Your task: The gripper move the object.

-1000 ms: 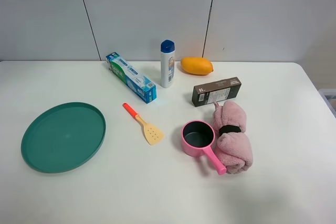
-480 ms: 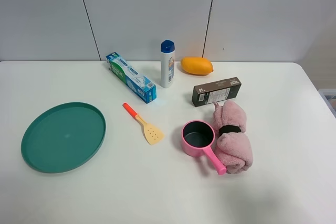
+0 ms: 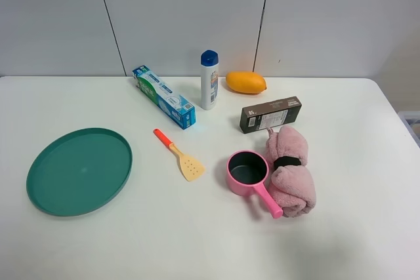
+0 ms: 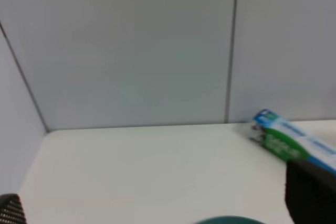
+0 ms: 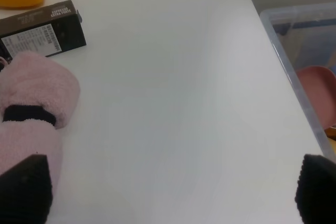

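Observation:
The white bottle (image 3: pixel 209 80) with a dark blue cap stands upright at the back middle of the table, between the toothpaste box (image 3: pixel 163 96) and an orange mango (image 3: pixel 246 82). Neither arm shows in the exterior high view. My left gripper (image 4: pixel 161 204) is open, with only its black fingertips (image 4: pixel 312 195) showing; it faces the back wall and the toothpaste box (image 4: pixel 294 142). My right gripper (image 5: pixel 170 187) is open over the table's right side, beside the pink towel (image 5: pixel 31 108). The bottle is out of both wrist views.
A green plate (image 3: pixel 79 170) lies at the left. An orange-handled spatula (image 3: pixel 180 155), a pink cup (image 3: pixel 248 170), a pink towel (image 3: pixel 290 170) and a dark box (image 3: pixel 270 114) lie in the middle. A clear plastic bin (image 5: pixel 299 51) stands off the table's right edge.
A dark arm part in the exterior view's top left corner one second ago has left the view. The objects on the table have not moved.

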Controlling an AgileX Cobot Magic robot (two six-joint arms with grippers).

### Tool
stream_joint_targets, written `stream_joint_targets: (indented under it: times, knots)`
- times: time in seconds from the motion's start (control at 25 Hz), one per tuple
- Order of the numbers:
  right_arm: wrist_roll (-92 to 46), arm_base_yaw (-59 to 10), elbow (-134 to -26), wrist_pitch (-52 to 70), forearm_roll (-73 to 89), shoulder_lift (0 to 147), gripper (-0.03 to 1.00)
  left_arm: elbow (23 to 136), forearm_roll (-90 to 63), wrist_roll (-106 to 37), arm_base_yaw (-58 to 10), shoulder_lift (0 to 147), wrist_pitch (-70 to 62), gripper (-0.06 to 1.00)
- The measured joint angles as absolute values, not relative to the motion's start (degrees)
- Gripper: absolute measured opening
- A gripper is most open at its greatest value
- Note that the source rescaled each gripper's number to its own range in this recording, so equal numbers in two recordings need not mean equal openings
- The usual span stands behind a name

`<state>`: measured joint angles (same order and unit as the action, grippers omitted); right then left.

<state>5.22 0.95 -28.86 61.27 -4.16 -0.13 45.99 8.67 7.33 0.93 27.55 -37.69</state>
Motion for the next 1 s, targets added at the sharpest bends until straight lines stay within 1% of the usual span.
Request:
stream_joint_targets:
  times: [0.16, 0.32, 0.6, 1.0]
  knots:
    - [5.2, 0.9, -28.9, 61.3, -4.2, -0.1, 1.0, 43.9, 4.7, 6.5, 0.9, 18.6, -45.2, 0.99]
    - [5.2, 0.9, -28.9, 61.3, -4.2, -0.1, 1.0, 42.6, 3.9, 3.7, 0.9, 11.0, -51.5, 0.99]
    - [5.2, 0.9, -28.9, 61.3, -4.2, -0.1, 1.0, 37.7, 3.5, 2.4, 0.9, 1.4, -53.3, 0.99]
    - [5.2, 0.9, -28.9, 61.3, -4.2, -0.1, 1.0, 32.2, 0.0, 2.4, 0.9, -0.3, -56.8, 0.99]
